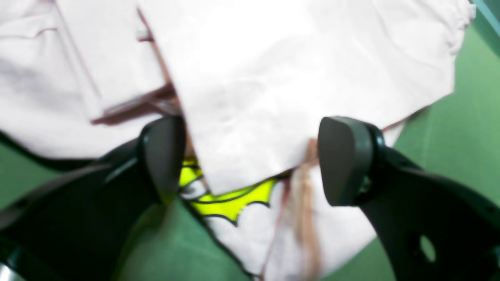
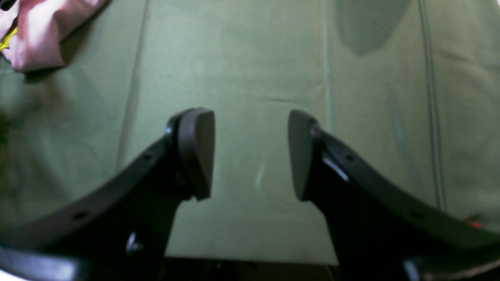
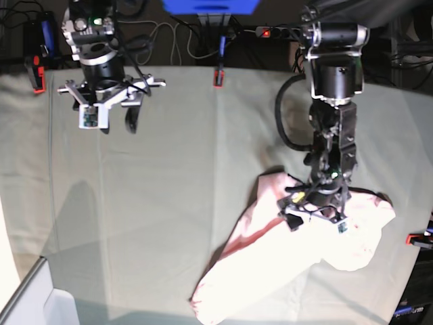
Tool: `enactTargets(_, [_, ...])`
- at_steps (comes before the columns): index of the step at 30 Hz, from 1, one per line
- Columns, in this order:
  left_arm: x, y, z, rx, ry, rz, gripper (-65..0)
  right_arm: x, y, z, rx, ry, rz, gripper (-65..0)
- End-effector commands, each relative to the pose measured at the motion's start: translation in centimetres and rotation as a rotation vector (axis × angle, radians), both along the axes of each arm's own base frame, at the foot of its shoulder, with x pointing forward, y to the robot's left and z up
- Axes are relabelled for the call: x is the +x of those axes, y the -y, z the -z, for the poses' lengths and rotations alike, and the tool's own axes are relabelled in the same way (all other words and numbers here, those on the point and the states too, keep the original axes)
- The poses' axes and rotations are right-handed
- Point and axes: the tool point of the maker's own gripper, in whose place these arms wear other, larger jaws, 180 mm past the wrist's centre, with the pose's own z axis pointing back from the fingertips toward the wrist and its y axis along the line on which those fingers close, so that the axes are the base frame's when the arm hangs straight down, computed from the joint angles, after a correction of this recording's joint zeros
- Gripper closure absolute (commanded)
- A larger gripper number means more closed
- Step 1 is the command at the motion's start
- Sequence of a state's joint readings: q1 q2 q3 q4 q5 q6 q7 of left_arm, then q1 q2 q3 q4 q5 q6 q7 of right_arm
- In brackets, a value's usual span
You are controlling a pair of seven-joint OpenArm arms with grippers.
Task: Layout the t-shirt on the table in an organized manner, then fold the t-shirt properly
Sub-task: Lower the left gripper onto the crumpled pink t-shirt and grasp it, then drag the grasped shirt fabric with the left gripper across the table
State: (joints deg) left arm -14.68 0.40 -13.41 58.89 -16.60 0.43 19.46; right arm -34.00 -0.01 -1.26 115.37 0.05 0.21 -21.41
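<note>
The pale pink t-shirt [image 3: 284,267] lies crumpled and partly doubled over on the right half of the table [image 3: 176,203]. My left gripper [image 3: 316,211] is down on the t-shirt's upper part. In the left wrist view the left gripper [image 1: 254,160] is open, its fingers [image 1: 343,160] straddling a folded pink layer [image 1: 273,86], with the yellow cartoon [image 1: 230,201] showing beneath. My right gripper [image 3: 118,124] hovers over the far left of the table, well away from the t-shirt. The right gripper [image 2: 249,154] is open over bare green cloth; a pink t-shirt corner [image 2: 35,35] shows at the top left.
Red-and-black clamps [image 3: 218,76] [image 3: 37,78] [image 3: 419,238] grip the table's edges. A white bin [image 3: 40,301] stands off the near left corner. Cables and a power strip [image 3: 270,32] lie behind the far edge.
</note>
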Motion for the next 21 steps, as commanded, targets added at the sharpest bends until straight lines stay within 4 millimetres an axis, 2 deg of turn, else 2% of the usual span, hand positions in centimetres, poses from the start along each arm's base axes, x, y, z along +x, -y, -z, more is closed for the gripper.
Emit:
enactTargets(1, [1.7, 0.3, -2.2, -0.003, 0.067, 0.005, -51.2, 0.4, 0.0, -0.9, -0.001, 0.040, -0.001, -30.9])
enactTargets(4, [2.1, 0.5, -2.5, -0.007, 0.072, 0.006, -50.9, 0.4, 0.1, -0.9, -0.002, 0.040, 0.000, -30.9])
enactTargets(8, [1.6, 1.4, -1.0, -0.032, 0.033, 0.007, -49.3, 0.4, 0.4, -0.9, -0.018, 0.039, -0.012, -30.9])
enactTargets(10, [1.5, 1.5, -0.8, -0.034, 0.028, 0.008, -40.8, 0.1, 0.4, -0.8, -0.019, 0.031, -0.013, -30.9])
enactTargets(12, [1.5, 1.5, -0.9, -0.036, 0.030, 0.007, -25.8, 0.0, 0.8, -0.7, -0.026, 0.028, -0.006, -30.9])
enactTargets(14, [1.6, 1.6, -1.2, -0.036, 0.039, 0.004, -5.5, 0.0, 1.2, -0.7, -0.032, 0.028, 0.004, -30.9])
enactTargets(15, [1.7, 1.9, -1.5, -0.043, 0.046, 0.004, 0.0, 0.0, 1.2, -0.7, -0.032, 0.028, 0.004, -30.9])
enactTargets(17, [2.0, 2.3, -2.9, -0.048, 0.083, 0.005, -2.3, 0.0, 1.2, -0.7, -0.032, 0.028, 0.004, -30.9])
enactTargets(19, [1.5, 2.5, -4.2, -0.040, 0.124, 0.010, 0.0, 0.0, 1.2, -0.7, -0.032, 0.028, 0.004, -30.9])
enactTargets(21, [1.0, 4.0, -6.6, -0.045, 0.188, 0.037, -0.3, 0.0, 1.2, -0.7, -0.032, 0.028, 0.004, -30.9])
